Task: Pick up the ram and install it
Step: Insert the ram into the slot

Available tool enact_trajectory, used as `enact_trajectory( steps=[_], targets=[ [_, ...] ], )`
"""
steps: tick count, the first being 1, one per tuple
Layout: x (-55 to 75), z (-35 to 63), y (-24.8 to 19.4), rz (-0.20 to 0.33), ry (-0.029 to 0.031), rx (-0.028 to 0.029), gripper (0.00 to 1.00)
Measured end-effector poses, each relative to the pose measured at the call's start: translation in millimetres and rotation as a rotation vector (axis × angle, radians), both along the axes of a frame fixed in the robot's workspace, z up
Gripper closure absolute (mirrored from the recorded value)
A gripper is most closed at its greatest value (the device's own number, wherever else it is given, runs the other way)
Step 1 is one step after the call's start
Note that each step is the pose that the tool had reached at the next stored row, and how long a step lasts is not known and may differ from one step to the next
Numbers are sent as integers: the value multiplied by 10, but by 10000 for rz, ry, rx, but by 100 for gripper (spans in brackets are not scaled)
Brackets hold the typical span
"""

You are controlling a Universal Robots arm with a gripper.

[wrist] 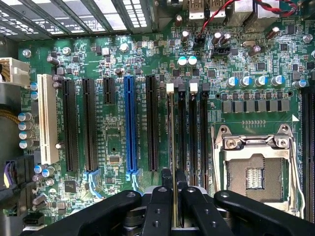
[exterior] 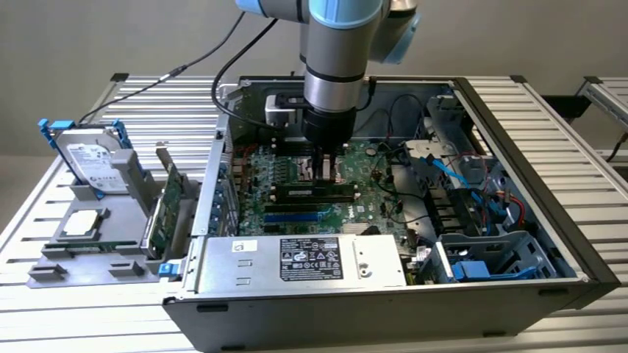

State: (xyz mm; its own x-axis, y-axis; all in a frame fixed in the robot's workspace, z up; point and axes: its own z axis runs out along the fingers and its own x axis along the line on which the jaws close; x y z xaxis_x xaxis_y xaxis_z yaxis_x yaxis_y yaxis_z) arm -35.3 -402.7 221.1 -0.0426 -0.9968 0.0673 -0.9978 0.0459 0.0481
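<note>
My gripper (exterior: 327,169) reaches down inside the open computer case (exterior: 579,257), just above the motherboard (exterior: 294,209). In the wrist view its black fingers (wrist: 165,184) are shut on the ram (wrist: 173,147), which shows edge-on as a thin, long strip. The ram hangs lengthwise over the black memory slots (wrist: 189,137) with white latches (wrist: 170,87), roughly in line with the slot nearest the long black expansion slot (wrist: 152,123). Whether its lower edge touches the slot I cannot tell.
The CPU socket (wrist: 256,169) lies beside the memory slots. A power supply (exterior: 304,259) fills the case's near side, and blue cables (exterior: 451,176) run at the exterior view's right. Outside the case on the left, a grey holder (exterior: 69,257) carries a hard drive (exterior: 93,158) and a green expansion card (exterior: 169,202).
</note>
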Motion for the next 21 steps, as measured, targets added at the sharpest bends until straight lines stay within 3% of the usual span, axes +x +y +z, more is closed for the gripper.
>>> enact_trajectory(
  steps=[14,21],
  targets=[
    [-2,-17,11,0,-1,0,86],
    [-2,-56,13,1,-1,-43,86]
  ],
)
